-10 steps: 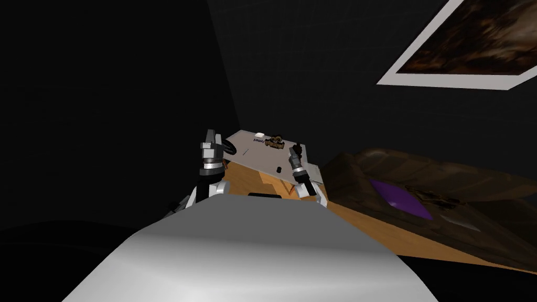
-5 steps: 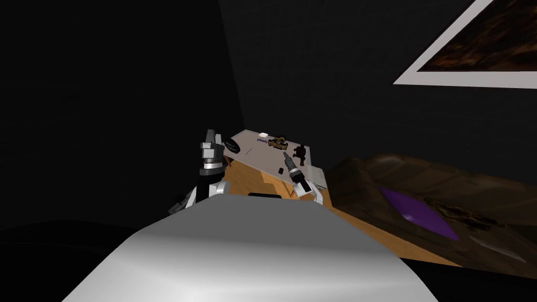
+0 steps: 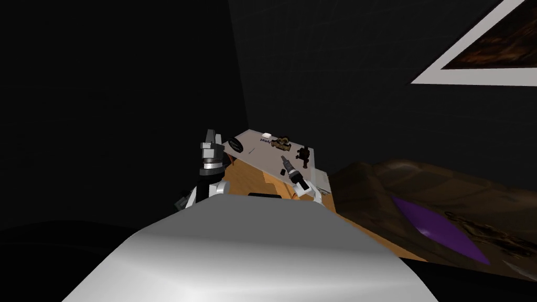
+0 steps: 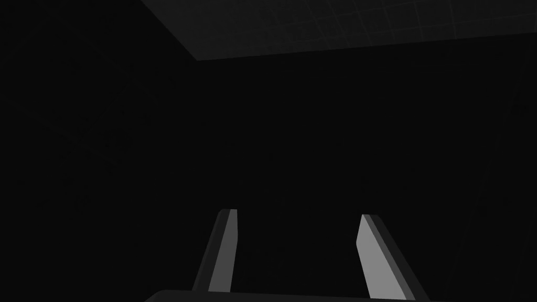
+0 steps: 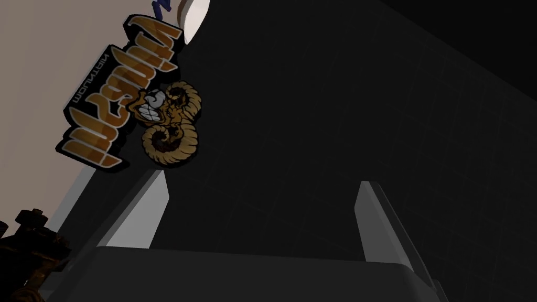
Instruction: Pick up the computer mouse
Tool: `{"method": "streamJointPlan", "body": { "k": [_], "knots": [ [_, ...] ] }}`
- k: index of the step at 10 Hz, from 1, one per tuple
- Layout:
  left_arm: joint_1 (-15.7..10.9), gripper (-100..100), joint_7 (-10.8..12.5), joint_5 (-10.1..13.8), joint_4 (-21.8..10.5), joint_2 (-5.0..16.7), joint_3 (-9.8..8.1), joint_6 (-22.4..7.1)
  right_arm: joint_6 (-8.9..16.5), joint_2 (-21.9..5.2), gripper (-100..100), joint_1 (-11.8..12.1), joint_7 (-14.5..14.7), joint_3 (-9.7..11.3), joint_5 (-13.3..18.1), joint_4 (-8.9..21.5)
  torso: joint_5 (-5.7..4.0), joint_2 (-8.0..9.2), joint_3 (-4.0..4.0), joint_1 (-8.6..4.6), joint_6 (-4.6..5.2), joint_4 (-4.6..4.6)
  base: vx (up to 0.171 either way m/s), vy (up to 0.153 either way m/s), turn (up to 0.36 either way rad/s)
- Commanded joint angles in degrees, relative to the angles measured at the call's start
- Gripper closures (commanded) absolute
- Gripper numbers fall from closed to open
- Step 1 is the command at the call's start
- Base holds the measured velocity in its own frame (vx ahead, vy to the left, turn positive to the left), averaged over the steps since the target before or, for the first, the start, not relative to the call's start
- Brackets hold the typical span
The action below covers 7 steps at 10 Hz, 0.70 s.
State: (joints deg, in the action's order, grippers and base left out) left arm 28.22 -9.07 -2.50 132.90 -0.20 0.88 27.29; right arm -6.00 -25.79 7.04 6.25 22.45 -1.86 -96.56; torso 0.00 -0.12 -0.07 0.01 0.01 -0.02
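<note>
A small white rounded thing [image 3: 266,135], which I take for the computer mouse, lies at the far edge of a grey tabletop [image 3: 259,154]; its edge shows in the right wrist view [image 5: 191,13]. Beside it lies a flat gold-and-black logo piece [image 3: 279,140] [image 5: 131,110]. My right gripper [image 3: 283,159] [image 5: 262,183] hangs open over the table, short of the logo piece and well short of the white thing, with nothing between its fingers. My left gripper [image 3: 211,135] [image 4: 296,212] is raised at the table's left end, open and empty.
A black oval object [image 3: 234,145] lies at the table's left end and a dark figurine [image 3: 302,153] [image 5: 26,246] near the right gripper. A brown couch with a purple cushion [image 3: 435,230] stands to the right on a wooden floor [image 3: 251,178]. Dark walls close behind.
I have turned, so the room slid rightward in the head view. My right gripper has swung left and drawn back towards the near edge of the table. The left arm has not moved.
</note>
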Motion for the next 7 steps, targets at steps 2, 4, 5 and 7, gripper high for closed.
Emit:
{"method": "streamJointPlan", "body": {
  "k": [2, 4, 5, 7],
  "knots": [
    [0.0, 0, 0.0, 0.0, 0.0, 0.0, 0.00, 0.0, 3.4, -1.4, -100, -1.9, 1.2, 2.8, -0.8, 4.1, 0.00, 0.01, 0.00, -0.01, 0.04, 0.00, 0.013, 0.001, 0.161],
    [0.0, 0, 0.0, 0.0, 0.0, 0.0, 0.00, 0.0, 5.8, -2.7, -100, -3.6, 1.7, 4.6, -1.6, 7.0, 0.00, -0.01, -0.01, 0.01, 0.04, -0.01, 0.016, 0.004, 0.188],
    [0.0, 0, 0.0, 0.0, 0.0, 0.0, 0.00, 0.0, 5.8, -2.7, -100, -3.6, 1.7, 4.6, -1.6, 8.2, 0.00, -0.03, -0.02, 0.04, 0.00, -0.01, 0.018, 0.003, 0.101],
    [0.0, 0, 0.0, 0.0, 0.0, 0.0, 0.00, 0.0, 8.1, -3.9, -100, -5.1, 2.2, 6.4, -2.4, 11.1, 0.01, -0.03, -0.02, 0.03, 0.02, -0.01, 0.018, 0.008, 0.144]
  ]
}}
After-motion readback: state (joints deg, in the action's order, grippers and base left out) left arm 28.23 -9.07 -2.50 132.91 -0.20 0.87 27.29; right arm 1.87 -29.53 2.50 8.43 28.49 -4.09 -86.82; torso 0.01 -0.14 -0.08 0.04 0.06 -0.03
